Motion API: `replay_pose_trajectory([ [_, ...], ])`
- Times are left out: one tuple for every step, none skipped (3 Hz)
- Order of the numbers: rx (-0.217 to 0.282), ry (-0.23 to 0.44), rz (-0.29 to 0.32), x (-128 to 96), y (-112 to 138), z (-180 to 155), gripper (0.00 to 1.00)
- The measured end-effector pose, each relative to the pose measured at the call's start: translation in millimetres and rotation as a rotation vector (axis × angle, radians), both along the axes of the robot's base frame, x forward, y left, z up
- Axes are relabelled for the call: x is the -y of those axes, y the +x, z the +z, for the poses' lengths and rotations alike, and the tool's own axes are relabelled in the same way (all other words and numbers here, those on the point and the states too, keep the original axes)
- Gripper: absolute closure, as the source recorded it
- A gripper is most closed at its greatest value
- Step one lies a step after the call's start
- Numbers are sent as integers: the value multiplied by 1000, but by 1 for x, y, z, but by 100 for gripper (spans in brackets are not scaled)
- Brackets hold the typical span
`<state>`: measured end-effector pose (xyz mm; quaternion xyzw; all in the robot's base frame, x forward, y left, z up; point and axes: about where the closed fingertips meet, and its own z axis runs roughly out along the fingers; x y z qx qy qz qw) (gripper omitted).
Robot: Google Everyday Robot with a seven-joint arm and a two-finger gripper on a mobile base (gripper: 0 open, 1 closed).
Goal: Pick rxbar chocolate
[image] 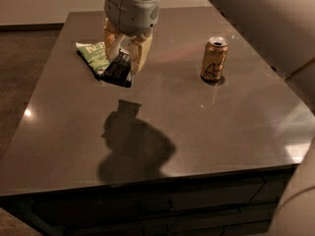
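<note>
Currently, gripper [123, 58]: upper centre of the camera view, pointing down over the far-left part of the table; its two pale fingers [139, 53] are clamped on the top end of the rxbar chocolate.
Rxbar chocolate [117, 69]: flat black wrapper, hanging tilted from the fingers, lower end free; in this view it overlaps the near edge of the green snack bag.
Green snack bag [93, 56]: crinkled, lying flat on the table, just left of and behind the bar.
Gold can [214, 59]: upright, top opened, on the right side of the table, well apart from the gripper.
Table [206, 127]: dark glossy top, with drawer fronts along the near edge.
Shadow [134, 146]: dark shape of the arm and gripper on the tabletop, nearer the camera than the bar and separate from it.
Arm: pale casing fills the upper right corner.
</note>
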<state>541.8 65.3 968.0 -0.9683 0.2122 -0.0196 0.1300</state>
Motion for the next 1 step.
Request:
replay_pose_trajectory([
  [20,21,-2,-5,4,2,100],
])
